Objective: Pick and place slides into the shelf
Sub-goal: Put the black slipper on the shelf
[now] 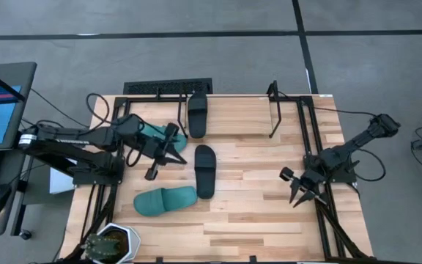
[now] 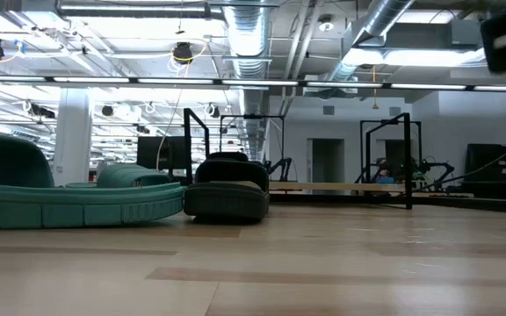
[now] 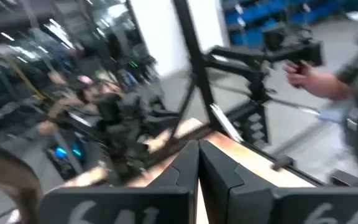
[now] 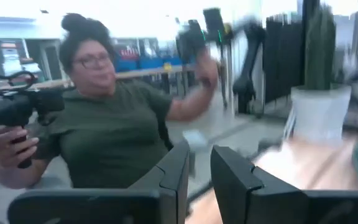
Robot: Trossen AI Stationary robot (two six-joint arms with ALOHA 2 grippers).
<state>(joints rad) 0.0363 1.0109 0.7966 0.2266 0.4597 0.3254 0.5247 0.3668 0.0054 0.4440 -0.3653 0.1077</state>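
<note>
On the table's left the left gripper hangs by a teal slide, fingers pressed together and empty — judged between picks, it must next open over a slide; black slides mid-table; shelf behind; the right gripper waits — fingers slightly apart, holding nothing.

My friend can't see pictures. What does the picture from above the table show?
Four slides lie on a wooden table: one black slide in the shelf at the back, one black slide in the middle, one teal slide near the front, and another teal slide under the left gripper, which is shut. The right gripper waits at the right edge.
</note>
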